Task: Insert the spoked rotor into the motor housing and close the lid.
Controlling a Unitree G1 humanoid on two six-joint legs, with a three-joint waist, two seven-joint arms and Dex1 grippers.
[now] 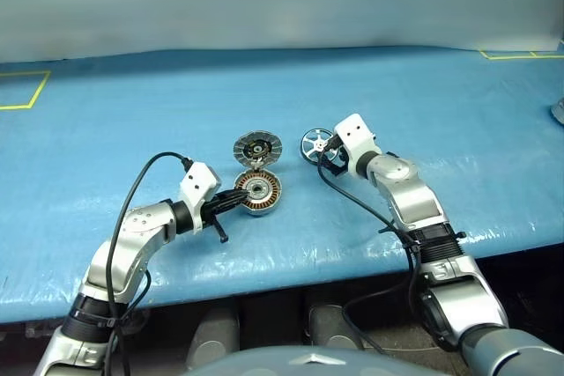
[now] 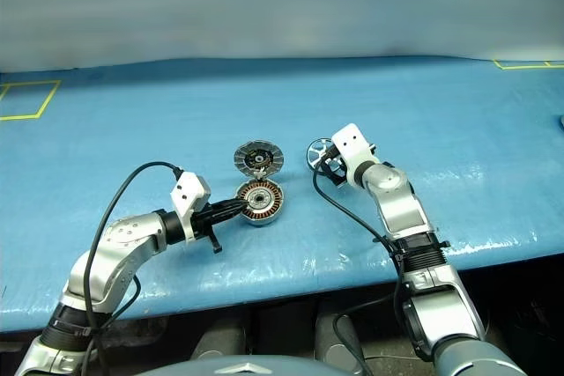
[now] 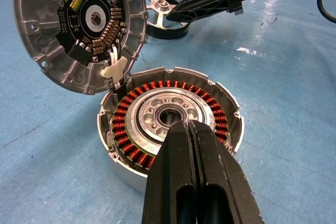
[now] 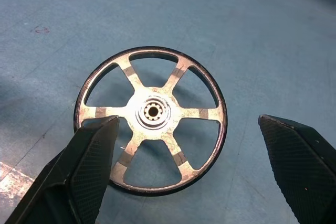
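The motor housing [image 1: 258, 192] stands on the blue mat, its copper windings ringing a silver centre bearing [image 3: 169, 117]. The lid [image 1: 257, 147] is hinged up behind it, with its dark circuit face [image 3: 79, 30] showing. My left gripper [image 3: 185, 125] is shut and empty, and its tips reach over the housing's near rim toward the bearing. The spoked rotor [image 4: 152, 114] lies flat on the mat to the housing's right [image 1: 315, 144]. My right gripper [image 4: 188, 120] hangs just above it, open, with one finger to each side of the ring and nothing held.
The blue mat [image 1: 423, 94] covers the whole table, and its front edge runs under my forearms. Yellow tape marks sit at the far left corner [image 1: 26, 94] and the far right corner [image 1: 520, 55]. A black cable [image 1: 141, 182] loops off my left wrist.
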